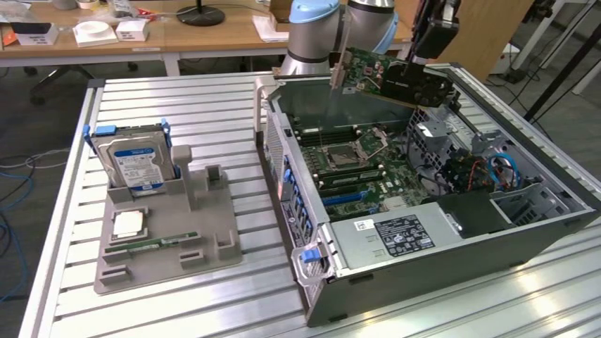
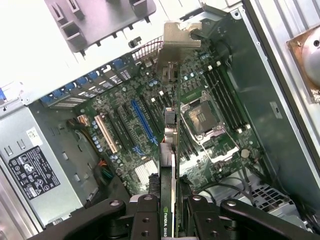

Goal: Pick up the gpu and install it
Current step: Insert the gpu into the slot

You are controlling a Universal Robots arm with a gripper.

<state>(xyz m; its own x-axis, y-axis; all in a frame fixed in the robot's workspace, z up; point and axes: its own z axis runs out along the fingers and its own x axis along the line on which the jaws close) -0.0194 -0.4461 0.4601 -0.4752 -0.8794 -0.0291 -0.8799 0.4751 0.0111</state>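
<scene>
The end effector grips the gpu above the open computer case, hard drive well aside.

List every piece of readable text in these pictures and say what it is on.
"NVIDIA QUAD", cut off after that: on the edge of the gpu, in the wrist view.
Power supply label: symbols and print too small to read.
Hard drive label: blue and white, too blurred to read.
</scene>
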